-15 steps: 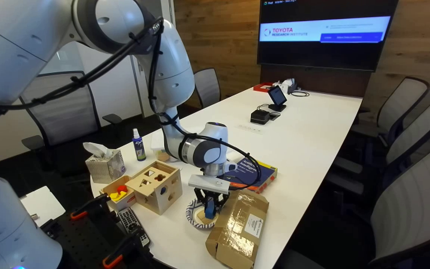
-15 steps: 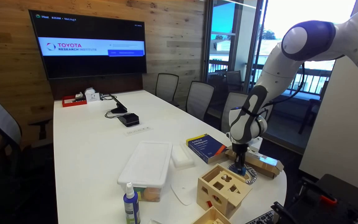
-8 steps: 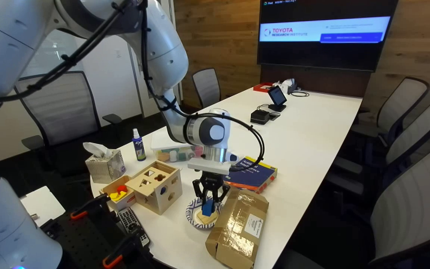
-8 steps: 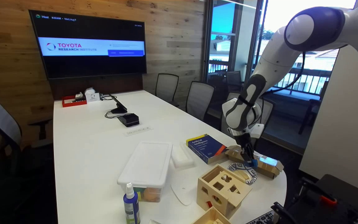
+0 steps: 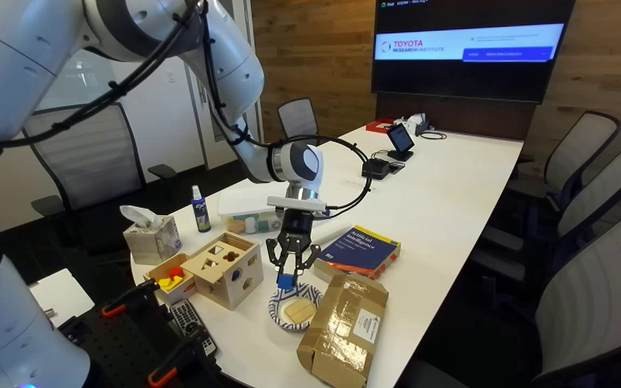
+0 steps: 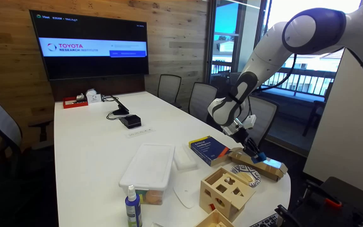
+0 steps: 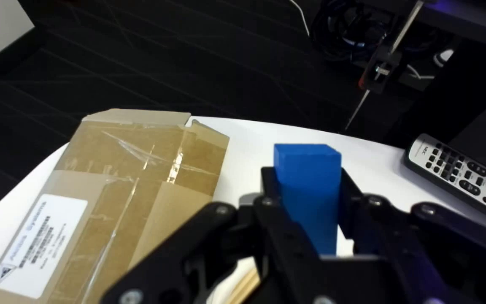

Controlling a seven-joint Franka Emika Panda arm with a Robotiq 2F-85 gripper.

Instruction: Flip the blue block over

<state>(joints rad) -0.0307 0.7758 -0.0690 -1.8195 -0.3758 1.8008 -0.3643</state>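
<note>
The blue block is held at the fingertips of my gripper in the air above the patterned dish. In an exterior view my gripper is tilted, and the blue block hangs in front of the cardboard box. In the wrist view the gripper is shut with a finger on each side of the blue block; the block looks long, and its end sticks out past the fingertips. The dish holds flat wooden pieces.
A cardboard box lies beside the dish; it also shows in the wrist view. The wooden shape-sorter box stands on the dish's other side. A thick book lies behind. A remote lies near the table edge.
My gripper has lifted the blue block up out of the dish and away from the wooden pieces. The gripper has tilted over from near vertical, turning the block with it.
</note>
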